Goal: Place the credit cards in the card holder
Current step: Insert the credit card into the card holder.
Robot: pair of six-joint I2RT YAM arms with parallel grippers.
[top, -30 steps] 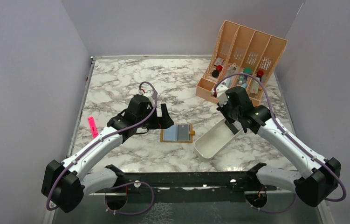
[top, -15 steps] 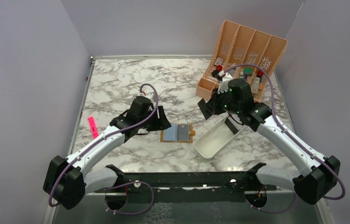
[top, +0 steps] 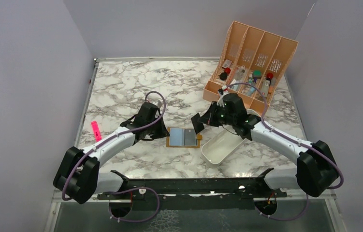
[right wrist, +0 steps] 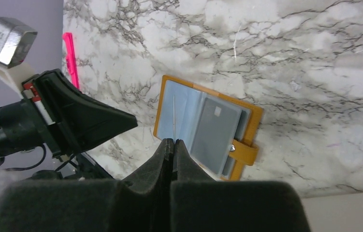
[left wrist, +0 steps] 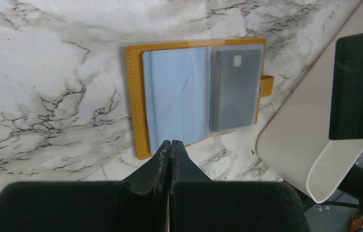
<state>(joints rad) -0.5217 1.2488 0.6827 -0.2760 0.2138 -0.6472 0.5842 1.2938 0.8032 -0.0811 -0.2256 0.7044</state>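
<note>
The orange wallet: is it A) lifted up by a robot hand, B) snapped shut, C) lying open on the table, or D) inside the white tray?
C: the card holder lies spread open on the marble table, its blue-grey pockets showing, beside the white tray.

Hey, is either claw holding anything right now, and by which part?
The right claw pinches a credit card, seen edge-on, by one edge. The left claw is shut on nothing.

Card holder (top: 184,137) hemmed — white tray (top: 223,145) right, left hand (left wrist: 170,143) at left (near side open).
</note>
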